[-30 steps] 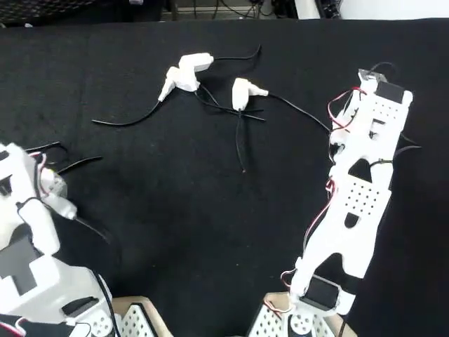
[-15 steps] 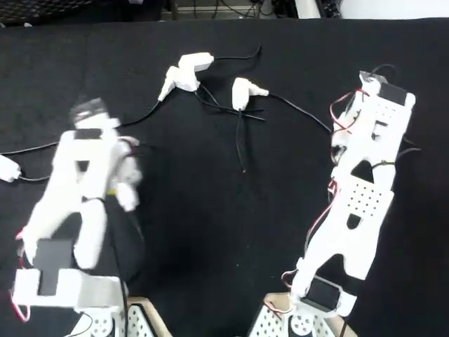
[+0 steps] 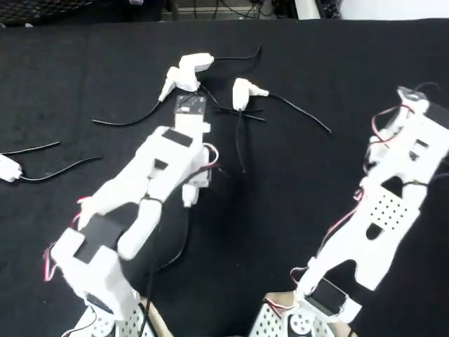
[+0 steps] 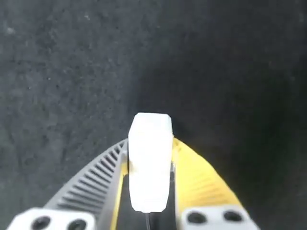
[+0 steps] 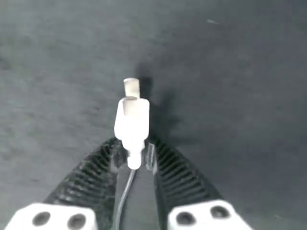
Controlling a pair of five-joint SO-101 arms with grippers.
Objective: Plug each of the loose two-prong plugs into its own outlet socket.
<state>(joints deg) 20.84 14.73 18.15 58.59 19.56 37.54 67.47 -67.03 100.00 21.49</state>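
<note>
My left gripper [image 4: 149, 143] is shut on a white blocky connector [image 4: 149, 160], held over bare black cloth. In the high view the left arm [image 3: 154, 175] stretches to the table's middle, and the connector's black cord [image 3: 168, 260] trails under it. My right gripper [image 5: 132, 143] is shut on a white two-prong plug [image 5: 130, 120], prongs pointing away from the wrist. The right arm [image 3: 393, 189] stands at the table's right side. Two joined white connectors [image 3: 184, 74] and a single one [image 3: 242, 91] lie at the back centre. Another white connector [image 3: 8, 167] lies at the far left edge.
Thin black cords [image 3: 238, 133] sprawl from the back-centre connectors across the black tablecloth [image 3: 295, 175]. More cords [image 3: 63, 165] run along the left side. Both arm bases [image 3: 280, 319] sit at the near edge.
The left arm has swung from the far left to the table's middle, carrying its white connector. The right arm has shifted to the right.
</note>
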